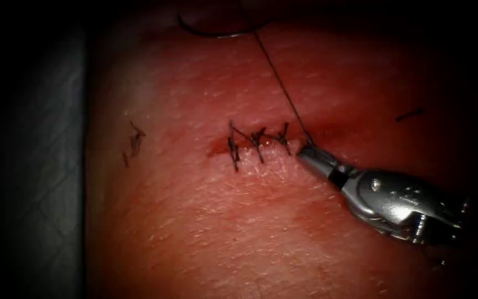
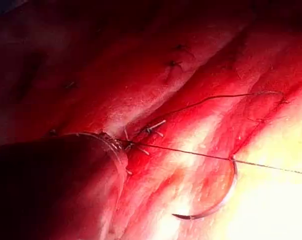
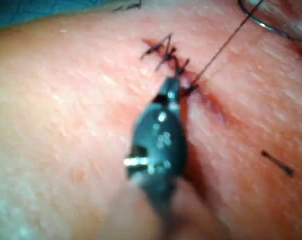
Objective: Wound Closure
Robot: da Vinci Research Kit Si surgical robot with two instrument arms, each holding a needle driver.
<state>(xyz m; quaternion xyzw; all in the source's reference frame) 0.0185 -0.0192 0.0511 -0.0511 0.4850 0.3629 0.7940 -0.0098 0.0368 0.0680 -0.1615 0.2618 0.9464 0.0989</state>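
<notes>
Resting at the right end of the dark-stitched cut (image 1: 258, 145) in the reddish pork tissue (image 1: 222, 232), the silver right tool (image 1: 307, 150) has its jaws closed narrow on the thin dark thread (image 1: 280, 83), which runs up to the curved steel needle (image 1: 219, 32) lying free on the tissue's far edge, with open tissue between

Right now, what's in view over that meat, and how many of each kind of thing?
Tools: 1, the right arm's tool, tip at the thread by the cut's right end.
Curved needles: 1, lying free on the tissue.
Long threads: 1.
Stitches across the cut: 3.
Loose cut ends of thread: 2.
Total: 8.
</notes>
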